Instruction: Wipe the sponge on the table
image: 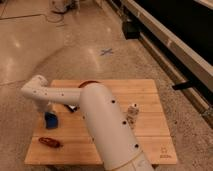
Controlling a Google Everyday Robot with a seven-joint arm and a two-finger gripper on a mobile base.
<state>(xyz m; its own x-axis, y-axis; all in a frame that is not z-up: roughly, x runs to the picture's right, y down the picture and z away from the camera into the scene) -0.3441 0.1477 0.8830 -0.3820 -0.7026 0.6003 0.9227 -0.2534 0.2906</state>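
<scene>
The blue sponge (50, 121) rests on the light wooden table (145, 95) near its left edge. My gripper (48, 115) comes down on it from above at the end of the white arm (100, 120) and is shut on the sponge. The arm sweeps from the bottom centre across the table to the left and hides the tabletop beneath it.
A dark red oblong object (50, 142) lies near the table's front left corner. A small white item (132, 112) stands right of the arm. A reddish round object (88, 83) shows behind the arm at the back. A small dark thing (73, 108) lies beside the sponge.
</scene>
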